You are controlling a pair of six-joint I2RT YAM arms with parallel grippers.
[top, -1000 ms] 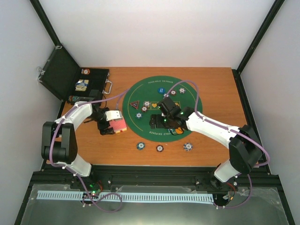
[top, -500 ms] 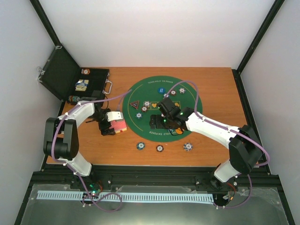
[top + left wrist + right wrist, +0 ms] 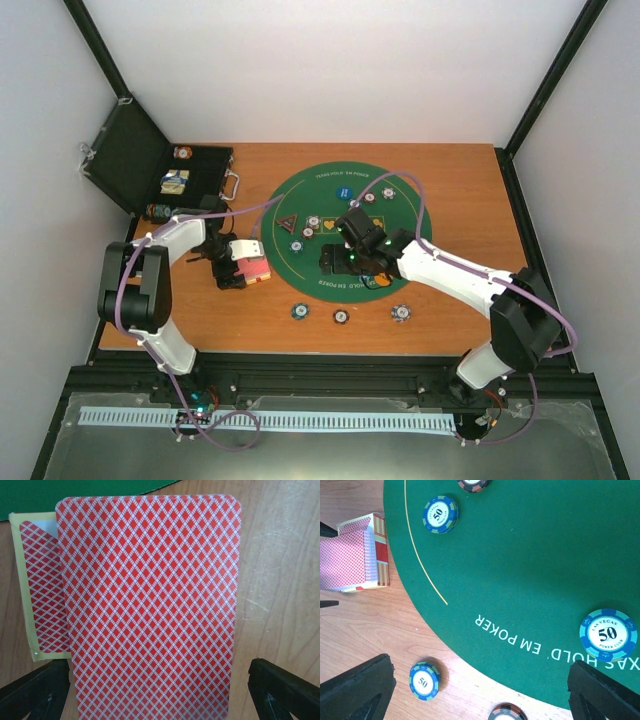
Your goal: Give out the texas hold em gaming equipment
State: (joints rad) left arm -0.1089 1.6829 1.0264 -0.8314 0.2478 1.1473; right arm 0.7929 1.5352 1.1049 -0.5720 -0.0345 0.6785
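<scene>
The red-backed card deck [image 3: 150, 610] lies just left of the green mat [image 3: 405, 215], on top of its yellow card box [image 3: 35, 590]. My left gripper [image 3: 160, 695] is open, one finger on each side of the deck [image 3: 256, 268]; I see no squeeze on it. Over the mat's near edge my right gripper [image 3: 480, 695] hangs open and holds nothing. A blue 50 chip [image 3: 424, 681] and a dark chip [image 3: 507, 712] lie on the wood below it. Two more 50 chips [image 3: 440, 514] [image 3: 608, 634] sit on the felt. A blue round button [image 3: 343, 191] and a dark triangular button [image 3: 288, 222] rest further back.
An open black case [image 3: 140, 160] with chips inside stands at the back left corner. Three chips [image 3: 299, 311] [image 3: 341, 317] [image 3: 401, 313] line the wood in front of the mat. Purple cables arc over both arms.
The left arm's elbow and shoulder have swung slightly to the right while its gripper stays at the deck. The right arm has hardly moved.
</scene>
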